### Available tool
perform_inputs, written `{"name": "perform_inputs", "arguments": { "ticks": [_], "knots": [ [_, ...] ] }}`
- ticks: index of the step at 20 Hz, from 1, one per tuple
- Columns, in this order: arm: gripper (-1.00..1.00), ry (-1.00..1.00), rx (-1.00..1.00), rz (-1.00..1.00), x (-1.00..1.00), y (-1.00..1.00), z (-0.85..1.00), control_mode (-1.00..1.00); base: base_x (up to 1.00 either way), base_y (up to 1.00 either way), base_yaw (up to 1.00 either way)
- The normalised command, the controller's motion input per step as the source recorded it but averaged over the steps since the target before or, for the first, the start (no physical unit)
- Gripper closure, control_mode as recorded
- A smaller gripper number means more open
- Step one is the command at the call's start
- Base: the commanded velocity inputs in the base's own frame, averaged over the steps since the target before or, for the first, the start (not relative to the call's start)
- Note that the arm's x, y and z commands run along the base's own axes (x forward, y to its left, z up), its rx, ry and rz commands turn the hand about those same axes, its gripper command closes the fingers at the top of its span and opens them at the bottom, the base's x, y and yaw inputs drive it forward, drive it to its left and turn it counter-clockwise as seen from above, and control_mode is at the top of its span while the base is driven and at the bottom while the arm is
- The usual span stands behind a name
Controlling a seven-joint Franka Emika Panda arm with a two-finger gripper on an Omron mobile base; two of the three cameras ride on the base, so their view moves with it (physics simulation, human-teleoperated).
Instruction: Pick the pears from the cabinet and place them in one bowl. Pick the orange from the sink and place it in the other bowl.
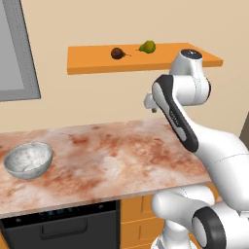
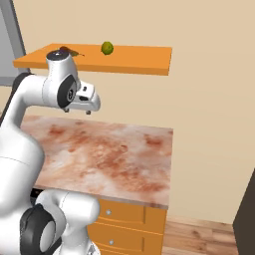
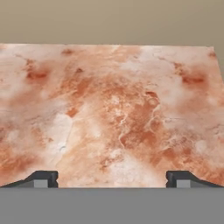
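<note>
The white arm is rising from the base, folding at its dark elbow and reaching forward, with the gripper (image 3: pixel 112 180) hanging above the counter (image 1: pixel 121 160) and below the cabinet (image 1: pixel 92 61); in the hand view its two dark fingertips (image 3: pixel 43 179) are standing wide apart with nothing between them, looking down on bare stone. The hand itself is showing in the left base view as a small white block (image 1: pixel 151 103) beside the forearm, and in the right base view it is jutting out to the right of the wrist (image 2: pixel 84 102). On the cabinet, a flat thin orange slab fixed to the beige wall, the two pears are lying near each other but apart: the dark brown pear (image 1: pixel 117 53) with its stem pointing sideways, and the yellow-green pear (image 1: pixel 148 46) just to its right. In the right base view the arm's top joint is covering most of the brown one. The speckled grey-white bowl (image 1: pixel 28 159) is sitting at the left end of the counter, well apart from the gripper. The counter is a mottled pink and rust marble slab, smooth and flat, over orange drawer fronts (image 2: pixel 127 219) with small round knobs and a black oven (image 1: pixel 63 228).
</note>
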Motion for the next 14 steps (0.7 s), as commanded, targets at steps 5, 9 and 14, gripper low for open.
{"name": "perform_inputs", "arguments": {
  "ticks": [5,9,14],
  "knots": [
    [-1.00,-0.03,0.00,0.00,-0.02,0.16,0.29,-1.00,0.00,0.00,0.00],
    [-1.00,-0.01,0.00,-0.01,0.00,0.14,0.27,-1.00,0.00,0.00,0.00],
    [-1.00,-0.24,-0.03,-0.01,-0.08,0.17,0.14,-1.00,0.00,0.00,0.00]
  ]
}}
